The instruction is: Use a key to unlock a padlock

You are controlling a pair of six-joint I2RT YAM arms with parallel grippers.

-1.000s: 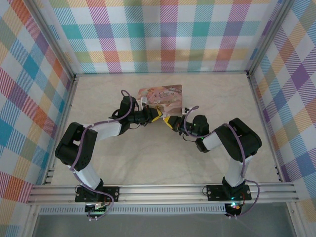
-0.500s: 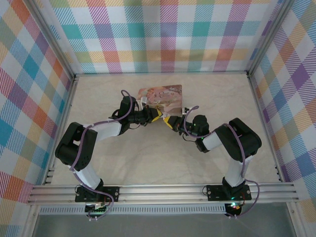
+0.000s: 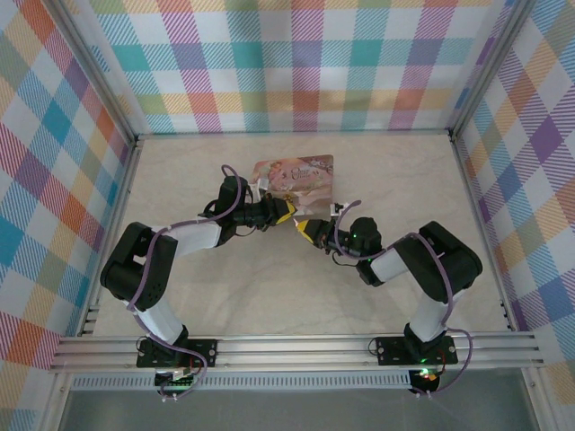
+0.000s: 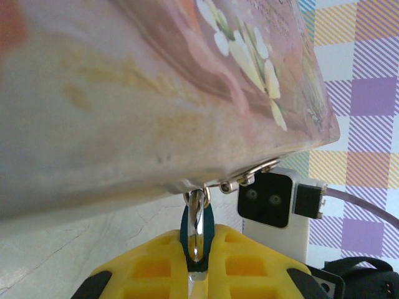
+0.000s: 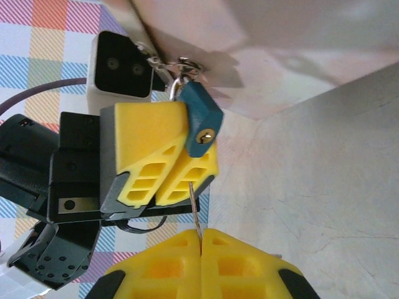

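The small blue padlock hangs by its thin shackle from the clasp of the pink illustrated tin. Its keyhole faces my right gripper. My left gripper is shut on the padlock, one yellow finger on each side of the body. My right gripper is shut on the thin silvery key. The key's blade points up at the padlock, with its tip a short way below the keyhole and not inside it. In the top view both grippers meet at the tin's near edge.
The tin lies on the marbled table toward the back middle. The right wrist camera housing sits close behind the padlock. Checked walls close off the back and sides, with open table to the left and right.
My right gripper has drawn back a little from the padlock toward the near side, key still pinched. The left gripper has kept its hold in place.
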